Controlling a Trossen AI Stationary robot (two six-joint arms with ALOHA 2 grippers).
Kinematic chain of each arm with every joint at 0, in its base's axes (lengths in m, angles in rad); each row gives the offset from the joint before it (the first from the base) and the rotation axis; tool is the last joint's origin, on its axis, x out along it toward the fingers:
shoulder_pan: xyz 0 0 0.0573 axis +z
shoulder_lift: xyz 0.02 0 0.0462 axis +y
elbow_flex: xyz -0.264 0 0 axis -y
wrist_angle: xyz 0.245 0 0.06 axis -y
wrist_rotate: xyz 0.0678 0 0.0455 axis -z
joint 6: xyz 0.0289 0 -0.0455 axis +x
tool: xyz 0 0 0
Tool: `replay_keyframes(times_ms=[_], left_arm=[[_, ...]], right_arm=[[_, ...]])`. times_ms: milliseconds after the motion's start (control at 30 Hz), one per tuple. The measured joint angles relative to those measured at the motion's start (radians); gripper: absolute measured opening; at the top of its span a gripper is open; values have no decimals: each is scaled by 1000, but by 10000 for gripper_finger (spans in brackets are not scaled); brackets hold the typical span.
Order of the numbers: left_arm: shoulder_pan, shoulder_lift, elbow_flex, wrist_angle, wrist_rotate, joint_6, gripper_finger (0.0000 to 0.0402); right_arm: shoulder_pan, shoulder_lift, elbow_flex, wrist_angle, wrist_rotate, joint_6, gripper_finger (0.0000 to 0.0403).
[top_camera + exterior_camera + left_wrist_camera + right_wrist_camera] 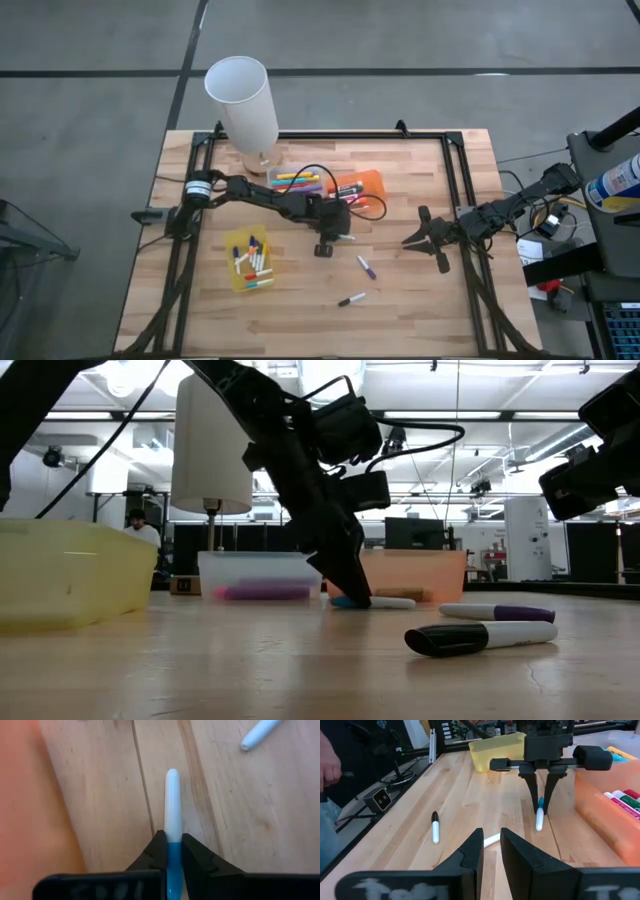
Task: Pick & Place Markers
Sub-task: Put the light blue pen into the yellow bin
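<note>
A marker (172, 800) with a white body and a blue cap lies on the wooden table in front of the orange tray (372, 182). My left gripper (340, 236) is down on it and shut on its capped end; the right wrist view shows that gripper (541, 806) from the front. A purple-capped marker (366, 267) and a black-capped marker (350, 298) lie loose nearer the front edge. My right gripper (425, 238) waits by the right rail, its fingers (470, 851) a narrow gap apart with nothing between them. My left gripper pinches the marker's blue cap end (173, 852) between its two fingers. The fingers slant down from the table's left side, one on each side of the cap. The white body (390, 602) sticks out past the fingertips and lies on the table.
A yellow tray (236, 282) holding several markers sits at the front left. A clear tray (296, 182) and the orange tray, both with markers, sit at the back. A tall white cylinder (243, 100) stands at the far left. Black rails (462, 190) frame the table. A person's hand (327, 765) shows beyond the table.
</note>
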Motion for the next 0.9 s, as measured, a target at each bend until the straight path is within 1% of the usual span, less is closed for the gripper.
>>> replay_keyframes(times_ms=[167,267,333,433,533,600,700,900], left_arm=[[-1,0,20,-22,-1,-16,26],[-2,-15,58,-74,0,-32,26],[-2,-44,99,-147,0,-68,26],[-7,-93,151,-313,-1,-101,26],[-18,-150,163,-481,9,-184,26],[-25,-203,149,-568,56,-244,26],[-48,-292,90,-677,66,-307,26],[-105,-509,-109,-703,72,-489,26]], right_arm=[[0,0,0,0,0,0,61],[0,0,0,0,0,0,61],[0,0,0,0,0,0,61],[0,0,0,0,0,0,61],[0,0,0,0,0,0,61],[0,0,0,0,0,0,61],[0,0,0,0,0,0,61],[0,0,0,0,0,0,61]])
